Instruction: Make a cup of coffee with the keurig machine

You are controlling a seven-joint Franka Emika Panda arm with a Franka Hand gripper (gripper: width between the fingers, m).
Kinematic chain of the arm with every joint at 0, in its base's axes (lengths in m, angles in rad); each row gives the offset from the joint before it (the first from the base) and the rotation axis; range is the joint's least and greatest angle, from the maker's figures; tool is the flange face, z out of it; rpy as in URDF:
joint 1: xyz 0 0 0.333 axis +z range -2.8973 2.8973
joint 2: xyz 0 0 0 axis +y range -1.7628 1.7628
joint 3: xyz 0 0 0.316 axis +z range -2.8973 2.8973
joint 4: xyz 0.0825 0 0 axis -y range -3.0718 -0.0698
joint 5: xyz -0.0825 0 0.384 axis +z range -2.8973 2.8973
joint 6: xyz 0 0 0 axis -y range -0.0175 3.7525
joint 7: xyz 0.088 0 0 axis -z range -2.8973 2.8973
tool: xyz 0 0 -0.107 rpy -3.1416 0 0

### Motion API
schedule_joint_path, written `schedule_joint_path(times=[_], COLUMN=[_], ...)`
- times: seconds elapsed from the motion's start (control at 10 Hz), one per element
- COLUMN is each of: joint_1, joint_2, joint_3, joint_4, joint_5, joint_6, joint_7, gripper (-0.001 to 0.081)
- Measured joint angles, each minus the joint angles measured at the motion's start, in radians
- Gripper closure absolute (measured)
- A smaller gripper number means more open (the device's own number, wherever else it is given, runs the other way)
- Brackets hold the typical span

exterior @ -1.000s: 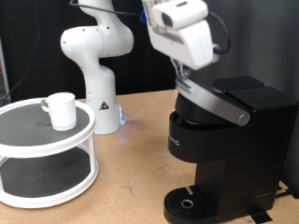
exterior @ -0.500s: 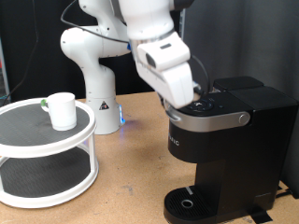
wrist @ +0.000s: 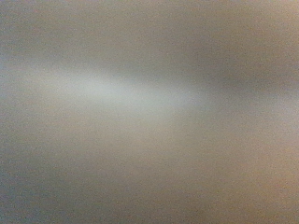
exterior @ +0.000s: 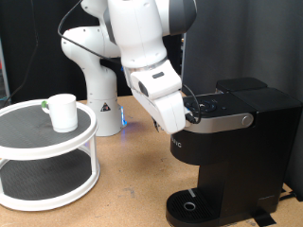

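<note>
While the wrist view gives only a grey-brown blur with nothing legible, the exterior view shows the work plainly. The keurig machine [exterior: 232, 151] stands at the worktop's [exterior: 133, 180] right end in the exterior view: matte black, lid lowered flat, a silver-grey band across its front, a round drip base at the worktop's near edge with nothing standing on it. The end effector [exterior: 192, 115] is pressed against the upper left corner of the machine's lid; its fingers are hidden behind the white wrist housing, so whether they are spread or pressed together cannot be told. The cup [exterior: 62, 112], white, stands upright on the top tier of a white two-tier round shelf [exterior: 47, 161] at the worktop's left end, well apart from the machine. A small green patch shows on the cup's handle. Bare worktop lies between shelf and machine.
</note>
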Motion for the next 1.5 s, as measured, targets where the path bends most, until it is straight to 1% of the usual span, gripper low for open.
schedule_joint_path(times=[0.2, 0.5, 0.9, 1.1, 1.3, 1.4, 1.5], joint_1=[0.0, -0.005, -0.014, -0.015, -0.015, -0.015, -0.017], joint_2=[0.002, -0.015, -0.057, -0.075, -0.088, -0.088, -0.088], joint_3=[-0.006, -0.024, -0.057, -0.064, -0.069, -0.068, -0.073], joint_4=[-0.003, -0.001, 0.027, 0.055, 0.091, 0.087, 0.087], joint_5=[0.047, 0.106, 0.115, 0.141, 0.146, 0.144, 0.132], joint_6=[0.019, 0.018, -0.056, -0.084, -0.145, -0.14, -0.186], joint_7=[-0.065, -0.168, -0.219, -0.221, -0.221, -0.221, -0.233], gripper=[0.0802, 0.0802, 0.0802, 0.0802, 0.0802, 0.0802, 0.0802])
